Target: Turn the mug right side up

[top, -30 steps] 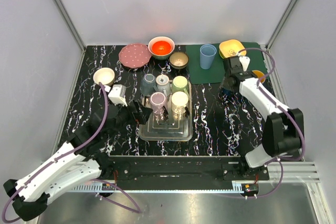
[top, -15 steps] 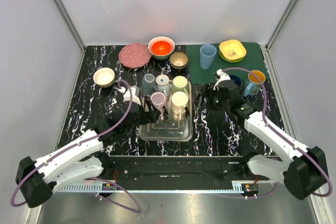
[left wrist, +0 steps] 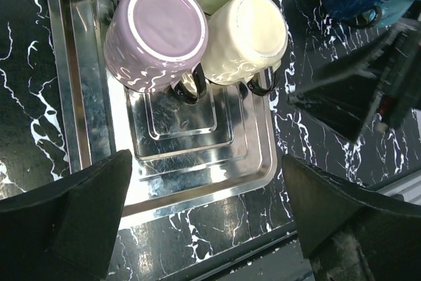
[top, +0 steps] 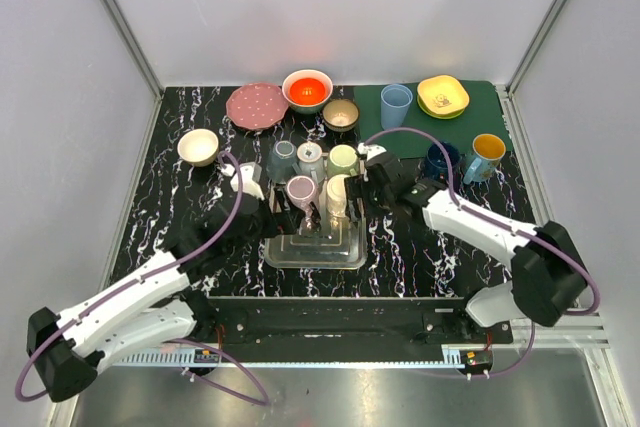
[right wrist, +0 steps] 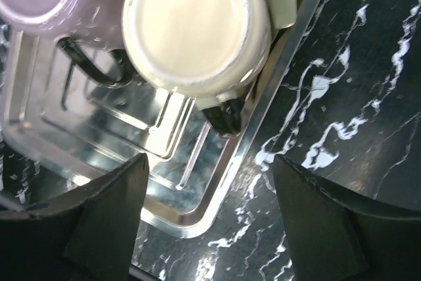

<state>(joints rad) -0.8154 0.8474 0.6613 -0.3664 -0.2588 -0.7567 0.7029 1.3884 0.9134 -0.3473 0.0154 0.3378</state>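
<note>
Several mugs stand upside down on a metal tray. A purple mug and a cream mug are at the front; a grey mug, a white mug and a green mug are behind. My left gripper is open above the tray's front rim, near the purple mug. My right gripper is open and empty beside the cream mug, with its dark handle just ahead of the fingers.
A pink plate, red bowl, brown bowl and cream bowl stand behind the tray. A green mat carries a blue cup and yellow dish. A navy mug and orange mug stand at the right.
My right arm has swung left from the back right corner to the cream mug at the tray's right side. My left gripper has lowered a little at the tray's left front.
</note>
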